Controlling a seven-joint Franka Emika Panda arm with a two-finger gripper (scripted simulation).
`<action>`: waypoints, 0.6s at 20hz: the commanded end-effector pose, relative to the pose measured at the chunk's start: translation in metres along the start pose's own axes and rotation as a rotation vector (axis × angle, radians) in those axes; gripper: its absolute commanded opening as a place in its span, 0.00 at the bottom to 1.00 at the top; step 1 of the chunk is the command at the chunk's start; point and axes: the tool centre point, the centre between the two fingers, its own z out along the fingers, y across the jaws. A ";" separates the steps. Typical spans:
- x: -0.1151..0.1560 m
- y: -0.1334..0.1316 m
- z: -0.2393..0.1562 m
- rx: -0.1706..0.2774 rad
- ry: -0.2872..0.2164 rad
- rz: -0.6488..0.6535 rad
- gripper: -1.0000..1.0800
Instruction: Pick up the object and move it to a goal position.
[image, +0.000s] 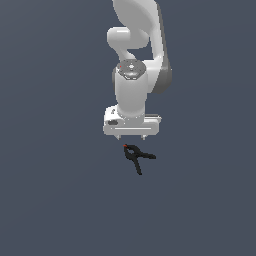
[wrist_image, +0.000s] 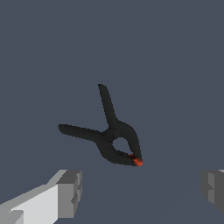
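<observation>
Lying flat on the dark grey floor, the black spring clamp is just in front of the white gripper in the exterior view, and nothing holds it. In the wrist view I see the spring clamp with its two thin handles splayed away from the camera and its small red-orange tip pointing toward the gap between the fingers. The claw is spread wide, with one finger at each side of the picture and only floor between them.

I judge that I am at the approach step, before the grasp. To do it well, I would bring the gripper forward until the thick body near the pivot sits midway between the fingers, not the thin handles, which could slip or turn. I would also check that the fingers close across the narrow side of the body, then go down slowly so the tips do not push the clamp away.

The arm comes from the top of the exterior view, and its wrist points straight down, with the hand still well above the floor. How high the fingertips are above the floor I cannot tell. No goal marker is visible in either view.
</observation>
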 end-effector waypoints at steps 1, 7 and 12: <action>0.000 0.000 0.000 0.000 0.000 0.000 0.96; 0.006 -0.017 -0.003 0.023 0.016 -0.005 0.96; 0.008 -0.026 -0.006 0.037 0.026 0.001 0.96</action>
